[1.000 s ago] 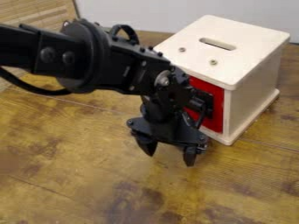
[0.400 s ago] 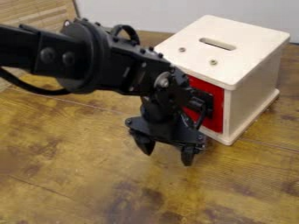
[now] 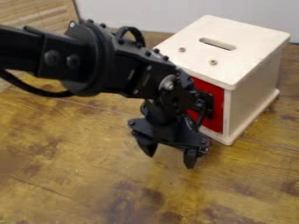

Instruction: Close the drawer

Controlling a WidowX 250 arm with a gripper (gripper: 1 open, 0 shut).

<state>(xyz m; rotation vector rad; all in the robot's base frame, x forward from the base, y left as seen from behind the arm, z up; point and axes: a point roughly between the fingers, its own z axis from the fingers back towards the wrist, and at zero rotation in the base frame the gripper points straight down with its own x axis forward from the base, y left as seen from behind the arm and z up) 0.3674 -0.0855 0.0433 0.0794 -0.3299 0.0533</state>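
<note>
Since the earlier frame, your arm (image 3: 100,61) has shifted slightly: its upper link has swung a little across the view, while the claw (image 3: 170,156) has barely changed place and the casing has stayed where it was.

In the camera view, you have the red drawer (image 3: 211,119) right of centre, toward two o'clock, set in the pale wooden casing (image 3: 228,57). Its front points toward the lower left, about eight o'clock, and your claw and wrist cover much of it. You see its glossy red face only in part; the black handle (image 3: 207,107) shows beside the wrist, partly hidden. I cannot tell the drawer's long axis, nor how far out it sits. The claw is in front of it, just below the centre of the view, fingertips pointing down toward six o'clock and held apart, with nothing visible between them.

The casing stands upright, with a slot in its top and two small round fittings on the near part of that top. You cannot see inside the drawer.

Under it all you have a brown wood-grained worktop (image 3: 82,184), scuffed in places. A pale wall (image 3: 163,10) runs along twelve o'clock, and a slatted wooden piece (image 3: 35,12) sits at eleven o'clock.
</note>
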